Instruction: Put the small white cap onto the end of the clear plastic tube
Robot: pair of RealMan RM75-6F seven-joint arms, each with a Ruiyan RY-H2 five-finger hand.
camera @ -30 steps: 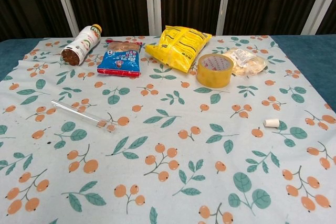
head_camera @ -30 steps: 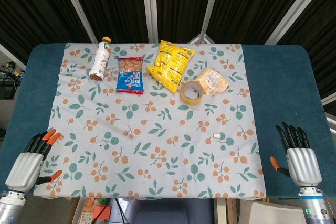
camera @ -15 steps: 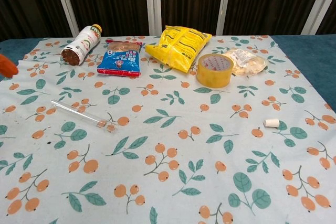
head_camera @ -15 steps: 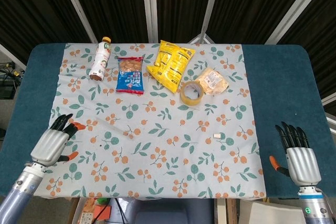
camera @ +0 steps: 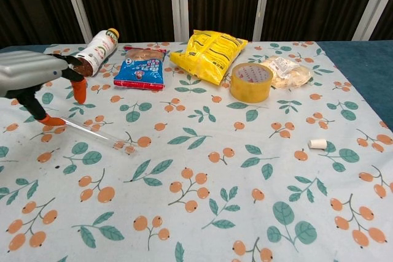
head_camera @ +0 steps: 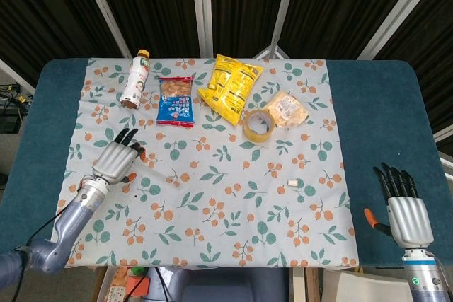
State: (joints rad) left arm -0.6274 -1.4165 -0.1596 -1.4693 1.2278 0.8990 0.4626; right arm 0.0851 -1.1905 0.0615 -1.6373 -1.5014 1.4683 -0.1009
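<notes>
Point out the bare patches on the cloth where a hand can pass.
Free: the middle, between clear tube and white cap, and the whole near edge. Crowded: the far row, from bottle past tape roll.

Count on the desk [head_camera: 375,111]: one clear plastic tube [camera: 95,132], one small white cap [camera: 317,143], one drink bottle [head_camera: 136,78], one roll of yellow tape [head_camera: 258,125]. Three snack bags: blue [head_camera: 176,101], yellow [head_camera: 230,87], clear [head_camera: 288,109]. Two hands: left hand [head_camera: 116,161], right hand [head_camera: 406,210].
</notes>
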